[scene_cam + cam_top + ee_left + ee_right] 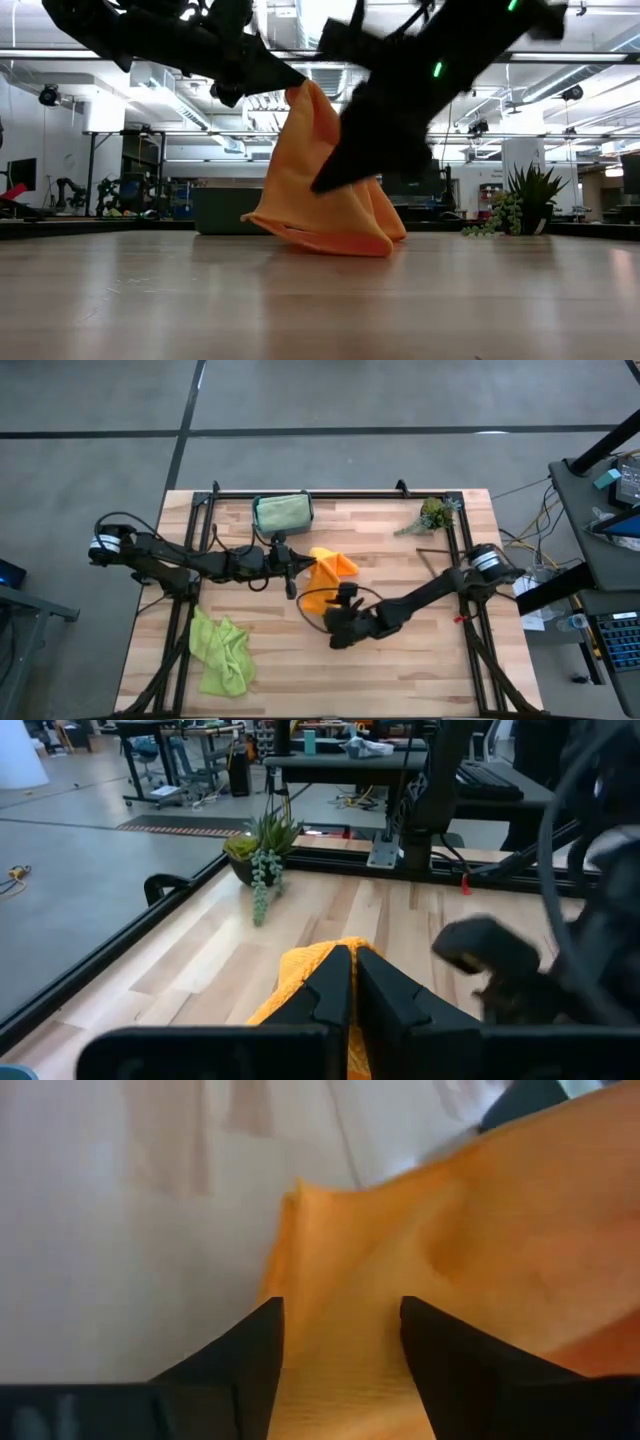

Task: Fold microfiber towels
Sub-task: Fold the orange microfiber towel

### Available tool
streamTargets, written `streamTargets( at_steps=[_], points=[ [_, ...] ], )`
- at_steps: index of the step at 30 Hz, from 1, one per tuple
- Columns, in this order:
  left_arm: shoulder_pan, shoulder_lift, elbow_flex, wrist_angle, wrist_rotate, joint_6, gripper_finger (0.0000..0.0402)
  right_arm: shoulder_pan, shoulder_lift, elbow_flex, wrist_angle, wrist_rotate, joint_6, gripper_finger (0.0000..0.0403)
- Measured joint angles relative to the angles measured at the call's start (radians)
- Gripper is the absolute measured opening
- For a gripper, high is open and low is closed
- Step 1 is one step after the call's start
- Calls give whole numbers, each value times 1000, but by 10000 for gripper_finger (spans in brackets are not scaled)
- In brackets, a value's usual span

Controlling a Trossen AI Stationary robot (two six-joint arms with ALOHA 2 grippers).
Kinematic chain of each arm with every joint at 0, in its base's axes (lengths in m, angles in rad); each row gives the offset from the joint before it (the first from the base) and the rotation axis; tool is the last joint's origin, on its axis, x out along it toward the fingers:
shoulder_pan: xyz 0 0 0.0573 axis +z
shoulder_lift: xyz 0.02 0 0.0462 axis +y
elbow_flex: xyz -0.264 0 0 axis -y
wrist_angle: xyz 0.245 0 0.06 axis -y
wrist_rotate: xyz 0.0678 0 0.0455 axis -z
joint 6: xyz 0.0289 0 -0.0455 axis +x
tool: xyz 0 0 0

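Mid-table, both arms meet at the orange towel (322,572).
Left gripper (291,582) is clenched on the towel's raised corner, holding it up in a peak; right gripper (347,600), jaws parted, straddles its near edge. Lime green towel (224,652) lies near-left.

Soft cloth on smooth wood

We see a matt orange towel (325,575) of nubby microfiber and a lightly glossy wooden plank table (400,650) framed in black metal.

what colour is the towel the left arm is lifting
Orange; the towel shows best in the low view.
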State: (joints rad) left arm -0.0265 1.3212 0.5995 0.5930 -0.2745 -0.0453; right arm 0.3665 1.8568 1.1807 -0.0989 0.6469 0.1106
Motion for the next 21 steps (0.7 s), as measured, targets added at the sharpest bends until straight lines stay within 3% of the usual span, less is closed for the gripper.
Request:
streamTargets(
  at_steps=[6,11,14,17,21],
  points=[
    [0,0,12,2,0,42,0,-17,89,67,12,33,-108,171],
    [0,0,30,3,0,52,0,-40,120,96,1,38,-105,156],
    [0,0,42,3,12,52,0,-45,122,99,-30,108,-64,141],
    [0,-3,44,0,15,57,0,-38,111,99,-82,204,-37,107],
    [0,-9,43,-3,20,61,0,-4,76,107,-175,316,-3,29]
  ],
)
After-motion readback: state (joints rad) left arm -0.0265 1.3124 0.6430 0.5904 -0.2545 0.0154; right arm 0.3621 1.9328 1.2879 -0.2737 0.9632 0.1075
